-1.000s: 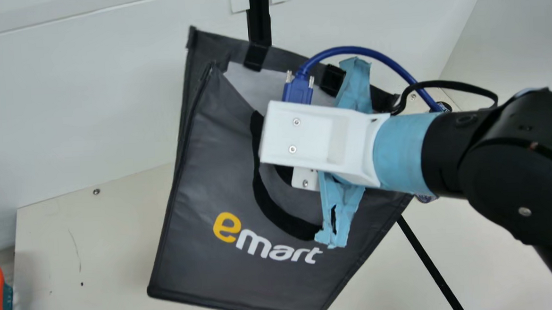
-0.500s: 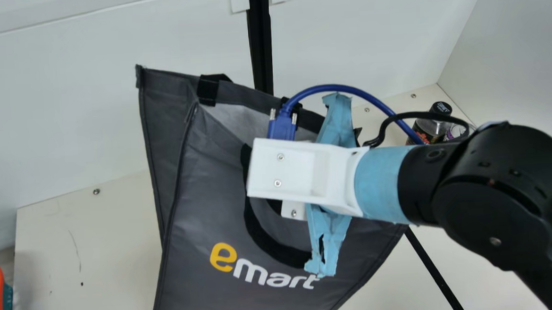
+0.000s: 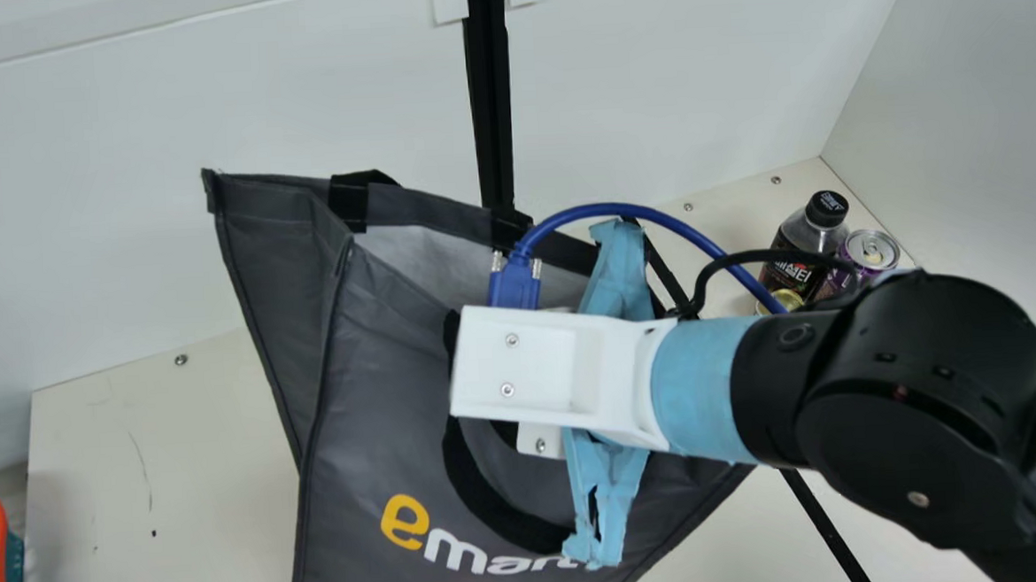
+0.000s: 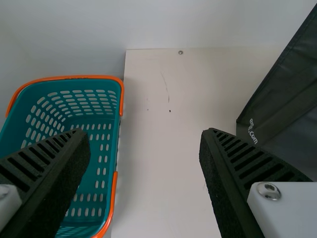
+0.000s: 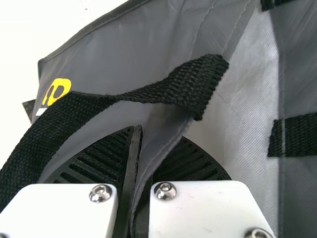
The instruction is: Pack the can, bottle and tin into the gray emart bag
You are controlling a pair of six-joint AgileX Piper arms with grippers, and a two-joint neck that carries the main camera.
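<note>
Above the surface (image 3: 174, 486), clamps the bag (image 3: 375, 431) by one edge between near-closed right jaws (image 3: 616, 272); holds left jaws (image 4: 144, 136) wide, empty; half hides the tin (image 3: 788, 298).

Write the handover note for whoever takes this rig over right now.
Right gripper: shut on the gray emart bag's edge, beside a black handle; mouth partly open.
Left gripper: open and empty, between the teal basket and the bag.
Items: bottle, can and gold-lidded tin grouped at the table's far right corner, outside the bag.
Done: bag gripped; none of the three packed.
Left: ready the bag, then pack all three.
</note>
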